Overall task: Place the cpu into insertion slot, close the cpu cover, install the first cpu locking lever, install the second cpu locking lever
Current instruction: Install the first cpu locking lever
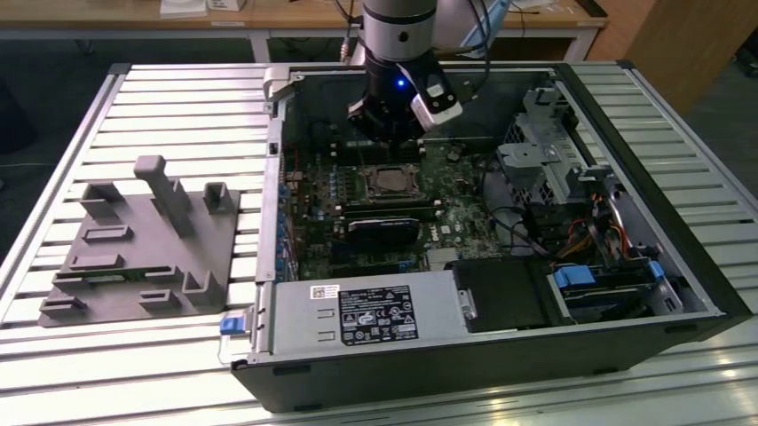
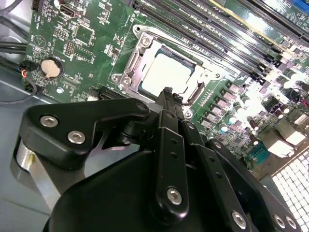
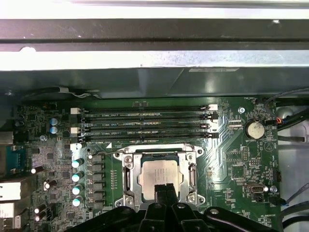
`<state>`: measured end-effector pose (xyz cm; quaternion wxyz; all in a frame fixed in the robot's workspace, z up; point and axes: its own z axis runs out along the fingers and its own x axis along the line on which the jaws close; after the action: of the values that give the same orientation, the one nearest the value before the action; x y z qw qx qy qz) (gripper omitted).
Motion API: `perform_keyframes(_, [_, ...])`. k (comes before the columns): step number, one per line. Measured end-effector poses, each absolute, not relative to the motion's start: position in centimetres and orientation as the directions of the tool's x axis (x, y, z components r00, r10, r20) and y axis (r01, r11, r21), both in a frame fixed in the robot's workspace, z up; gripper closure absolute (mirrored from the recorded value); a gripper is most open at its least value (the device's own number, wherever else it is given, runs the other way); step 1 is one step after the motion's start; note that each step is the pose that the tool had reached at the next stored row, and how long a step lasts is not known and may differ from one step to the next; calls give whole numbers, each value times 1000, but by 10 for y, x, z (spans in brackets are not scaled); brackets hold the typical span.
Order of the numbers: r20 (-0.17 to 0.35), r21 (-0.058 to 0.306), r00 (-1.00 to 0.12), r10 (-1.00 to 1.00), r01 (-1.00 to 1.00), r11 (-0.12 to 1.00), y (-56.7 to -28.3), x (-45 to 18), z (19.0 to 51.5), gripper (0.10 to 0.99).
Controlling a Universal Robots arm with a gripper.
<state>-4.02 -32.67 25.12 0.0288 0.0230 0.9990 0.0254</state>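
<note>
Inside its socket the cpu (image 3: pixel 157 174) lies flat, the cpu cover (image 3: pixel 159 155) apparently down around it (whether either lever is latched cannot be told). The gripper (image 3: pixel 164 189), fingers together and empty, hangs at the socket's edge above the motherboard (image 3: pixel 231 164).

slatted table (image 1: pixel 177 98): computer case (image 1: pixel 498 359), grey fixture (image 1: pixel 142 257)

- There was the cpu (image 3: pixel 159 173), a small square chip with a pale silver-grey metal top. It lay flat and face up, seated in the insertion slot (image 1: pixel 368 183).
- The cpu cover (image 3: pixel 128 176), a thin silver-grey metal frame, was down over the chip. It lay flat and framed the chip on all sides, with the metal top showing through its open centre window.
</note>
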Motion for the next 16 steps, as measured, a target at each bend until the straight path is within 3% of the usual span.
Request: perform_keyframes(16, [-56,52,-997,48,45,998,-327,-54,251,980])
